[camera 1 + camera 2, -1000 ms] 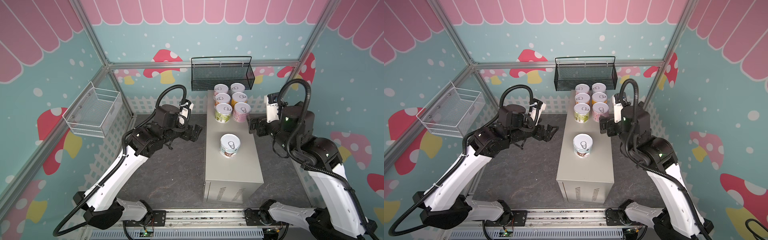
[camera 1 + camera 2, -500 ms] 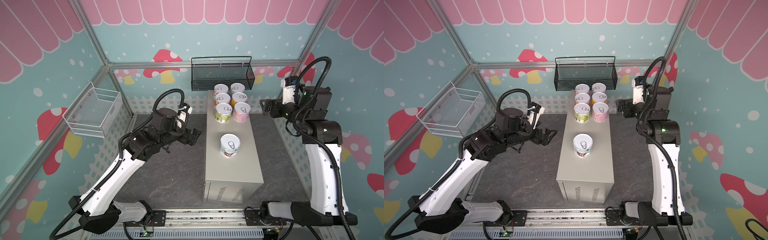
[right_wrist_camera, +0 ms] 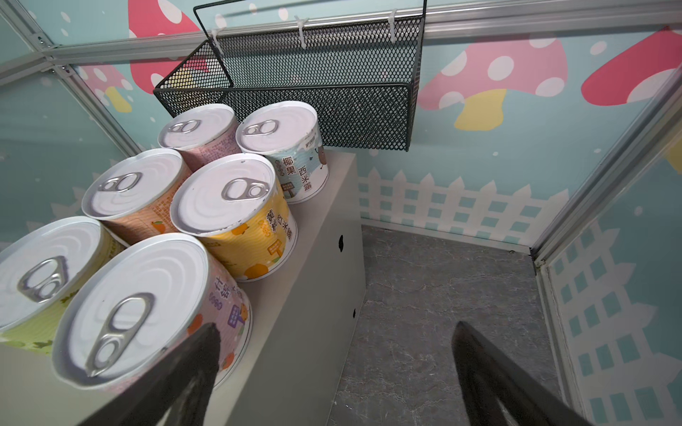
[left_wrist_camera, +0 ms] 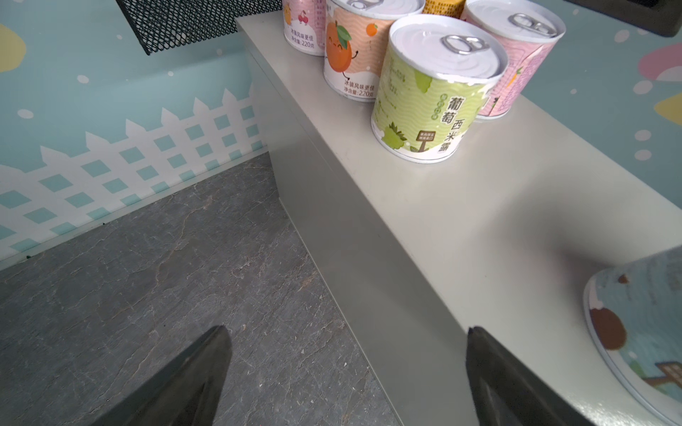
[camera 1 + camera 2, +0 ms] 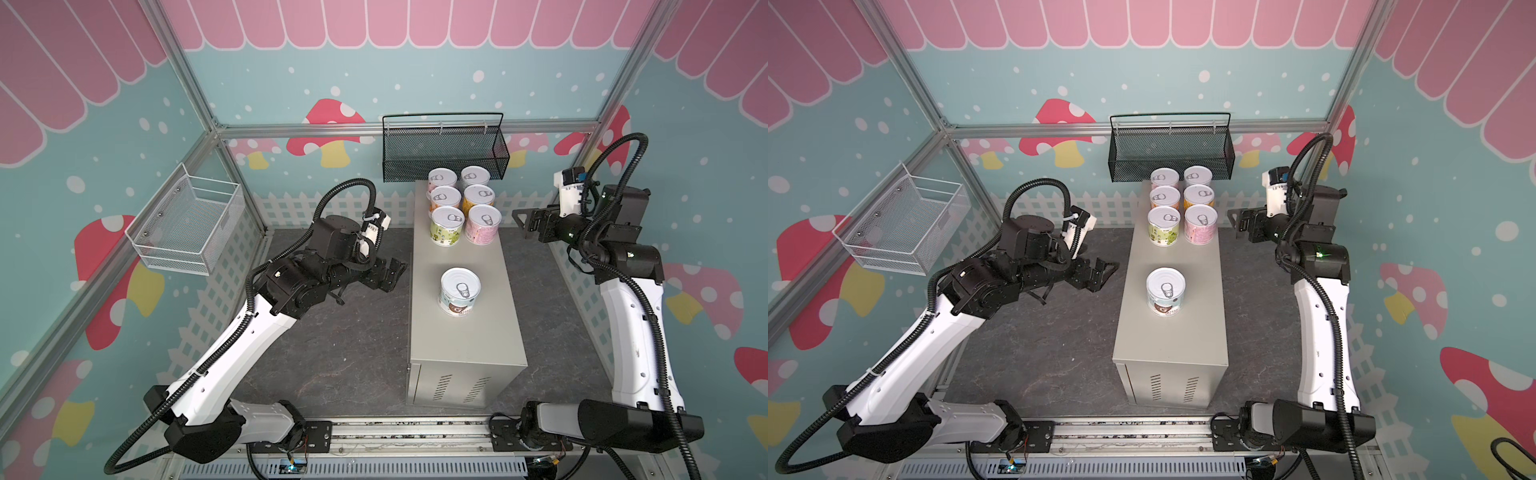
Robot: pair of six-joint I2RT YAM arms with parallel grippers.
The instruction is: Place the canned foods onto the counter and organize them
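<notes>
Six canned foods (image 5: 462,208) stand upright in a two-by-three block at the far end of the counter (image 5: 469,345), the green-labelled can (image 4: 435,85) and the pink can (image 3: 140,306) nearest. A seventh, white-blue can (image 5: 459,289) stands alone mid-counter in both top views (image 5: 1165,289). My left gripper (image 5: 392,272) hovers open and empty off the counter's left side, level with the lone can (image 4: 642,332). My right gripper (image 5: 521,222) is open and empty off the right side, beside the pink can.
A black mesh basket (image 5: 444,149) hangs on the back wall just above the far cans. A white wire basket (image 5: 187,224) is fixed to the left wall. Dark stone floor (image 5: 345,345) lies on both sides of the counter.
My right arm straightened up and drew its open gripper right and back, away from the pink can. The left gripper sank slightly toward the floor. No can moved.
</notes>
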